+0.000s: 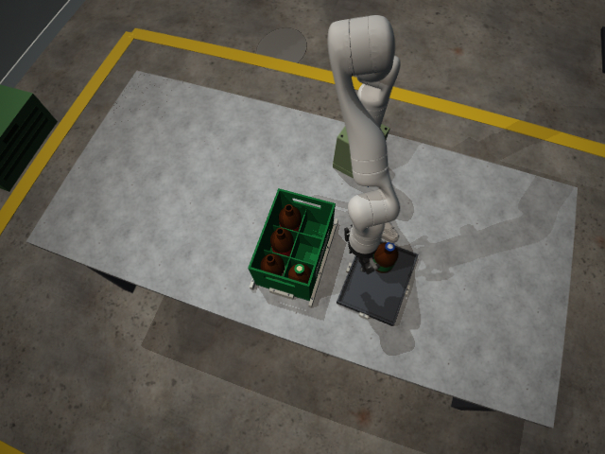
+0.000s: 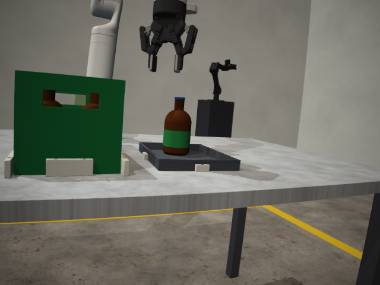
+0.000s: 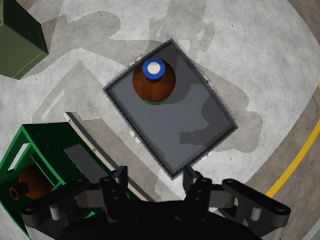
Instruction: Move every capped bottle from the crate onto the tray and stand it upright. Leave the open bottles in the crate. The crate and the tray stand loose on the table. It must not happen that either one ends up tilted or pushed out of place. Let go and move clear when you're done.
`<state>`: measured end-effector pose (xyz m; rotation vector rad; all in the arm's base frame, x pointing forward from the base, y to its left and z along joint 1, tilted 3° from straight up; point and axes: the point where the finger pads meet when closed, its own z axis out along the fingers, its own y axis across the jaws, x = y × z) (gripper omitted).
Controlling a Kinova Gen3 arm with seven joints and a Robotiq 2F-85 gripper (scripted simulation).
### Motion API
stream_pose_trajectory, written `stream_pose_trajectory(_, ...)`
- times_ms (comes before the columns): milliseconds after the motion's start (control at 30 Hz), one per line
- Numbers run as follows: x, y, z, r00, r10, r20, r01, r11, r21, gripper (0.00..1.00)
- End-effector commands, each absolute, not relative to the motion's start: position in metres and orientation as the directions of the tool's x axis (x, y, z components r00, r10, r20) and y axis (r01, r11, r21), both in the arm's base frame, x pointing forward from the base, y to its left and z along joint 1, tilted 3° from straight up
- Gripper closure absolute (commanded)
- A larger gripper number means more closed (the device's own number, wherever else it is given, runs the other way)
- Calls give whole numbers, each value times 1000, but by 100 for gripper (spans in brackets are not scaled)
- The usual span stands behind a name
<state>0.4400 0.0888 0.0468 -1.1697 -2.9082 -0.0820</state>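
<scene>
A brown bottle with a blue cap (image 1: 386,256) (image 2: 177,129) (image 3: 154,80) stands upright at the back end of the dark tray (image 1: 381,298) (image 2: 214,162) (image 3: 194,127). My gripper (image 1: 367,266) (image 2: 164,66) (image 3: 155,175) hangs well above it, a little towards the crate, open and empty. The green crate (image 1: 283,283) (image 2: 67,135) (image 3: 12,158) stands left of the tray. It holds a capped bottle with a pale green cap (image 1: 299,270) in the front right cell and three open brown bottles (image 1: 289,215) (image 1: 281,238) (image 1: 271,262) in the left column.
The arm's green base (image 1: 344,156) (image 3: 20,40) stands behind the crate and tray. Small white blocks (image 2: 69,166) lie around the crate and tray. A black pedestal with a small arm (image 2: 214,117) stands beyond the table. The table's front edge is near the tray.
</scene>
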Motion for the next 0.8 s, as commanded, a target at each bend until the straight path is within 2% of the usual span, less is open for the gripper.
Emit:
stream_pose_trajectory(0,448,79,46,-710,704,25,704,709,49,40)
stream_pose_trajectory(767,476,32,47,-715,699,23,699,714,49,40)
